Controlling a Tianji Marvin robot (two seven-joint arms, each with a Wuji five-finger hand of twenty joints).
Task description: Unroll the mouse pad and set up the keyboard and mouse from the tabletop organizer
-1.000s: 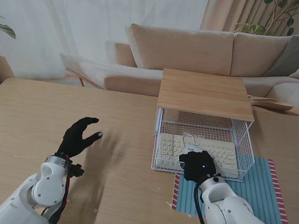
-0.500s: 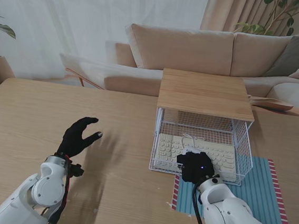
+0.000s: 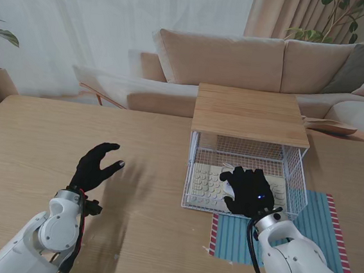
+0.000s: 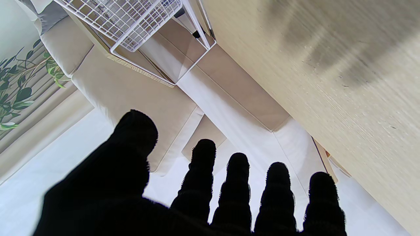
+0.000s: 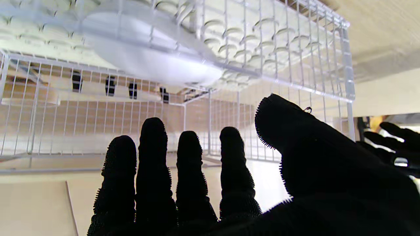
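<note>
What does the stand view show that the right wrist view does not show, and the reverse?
Only the stand view shows the striped mouse pad unrolled on the table, the organizer's wooden top and the whole right hand.

Only the right wrist view shows the white mouse close up, lying on the keyboard.

Both show the wire organizer, the keyboard and the open left hand.

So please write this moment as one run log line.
right robot hand: open, at organizer front over keyboard | left robot hand: open, idle | mouse pad: flat
</note>
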